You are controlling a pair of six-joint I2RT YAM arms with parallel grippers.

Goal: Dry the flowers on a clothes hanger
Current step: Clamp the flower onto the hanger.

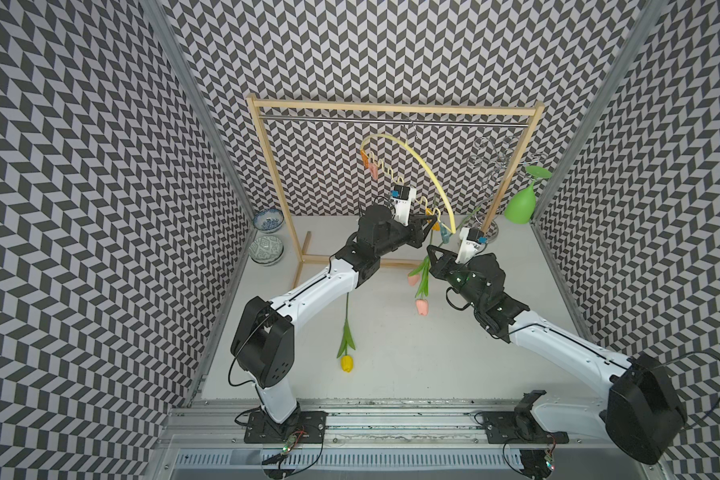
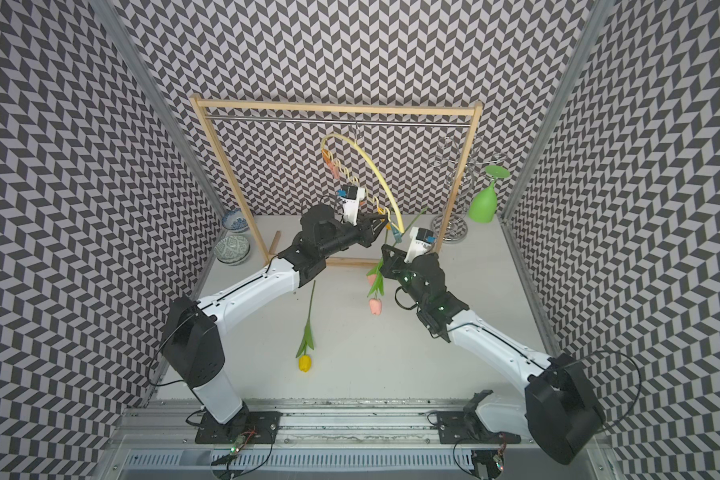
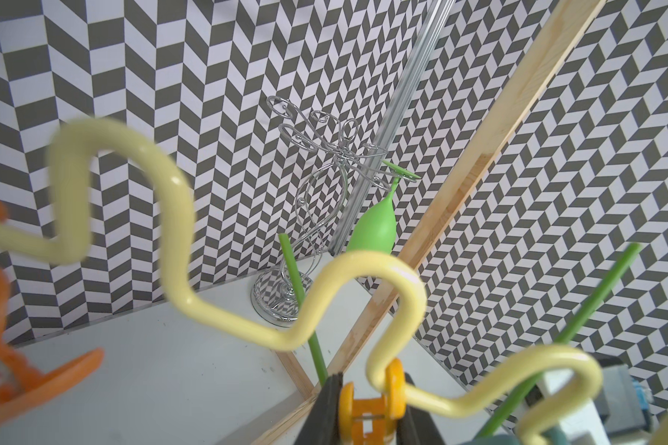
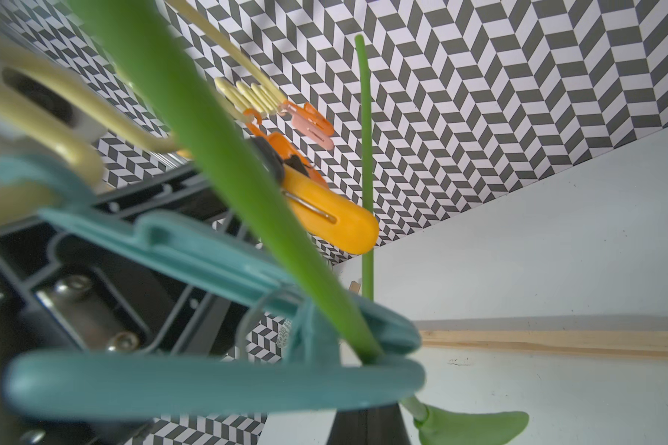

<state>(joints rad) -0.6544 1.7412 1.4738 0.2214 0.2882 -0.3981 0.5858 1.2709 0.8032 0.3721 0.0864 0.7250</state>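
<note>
**Low on the clothes hanger point(image 3: 70, 192): a sideways nudge away**

Right of centre in both top views, the left gripper point(image 3: 367, 420) pinches the orange clothespin point(image 4: 336, 227). Just below, the right gripper point(image 1: 431, 252) is pressed together (seemingly on a pink tulip stem point(image 4: 366, 154)), which stands upright, bloom down, beside that clothespin's tip. Lower centre, the yellow tulip point(image 1: 347, 362) lies apart.

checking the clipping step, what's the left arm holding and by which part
an orange clothespin on the clothes hanger, left fingers squeezing its handle end
</note>
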